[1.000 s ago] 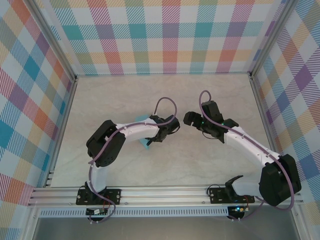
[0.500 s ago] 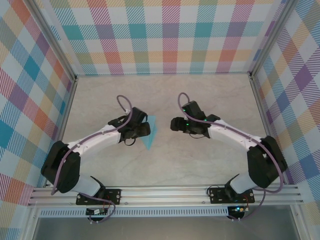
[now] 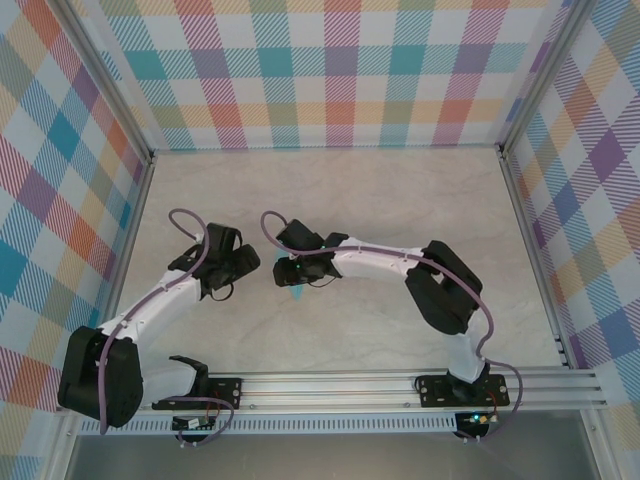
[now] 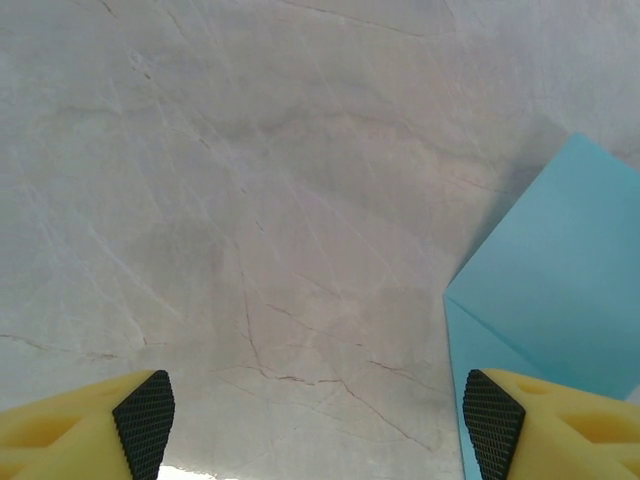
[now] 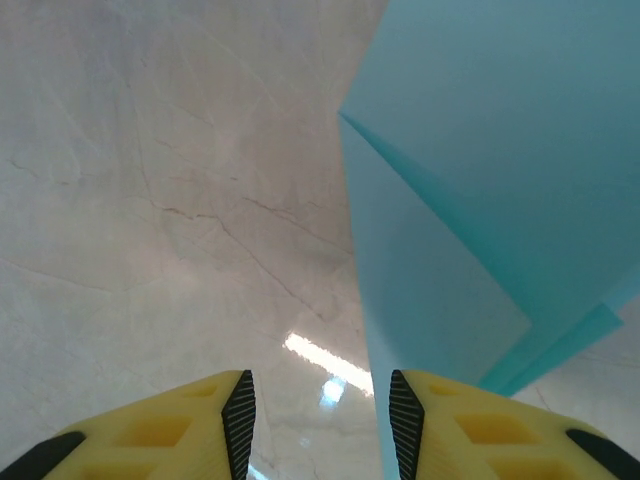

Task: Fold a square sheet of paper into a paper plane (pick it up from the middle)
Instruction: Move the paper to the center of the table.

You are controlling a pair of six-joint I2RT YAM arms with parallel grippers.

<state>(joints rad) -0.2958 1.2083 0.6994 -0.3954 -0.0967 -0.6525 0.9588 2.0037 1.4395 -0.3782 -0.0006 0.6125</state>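
Near the middle of the marbled surface [image 3: 420, 190], the light blue sheet of paper [image 3: 296, 292] is lying partly folded, mostly covered from above by the right end effector [image 3: 298, 276]. One pointed corner is peeking out and aiming toward the arms' bases; its long axis cannot be told. Seen from the right wrist, a diagonal crease is crossing the paper [image 5: 480, 170], and its edge is running just beside one pad [image 5: 405, 420] of narrowly parted fingers. The left end effector [image 4: 318, 425] is hovering wide apart, gripping nothing, beside the sheet.
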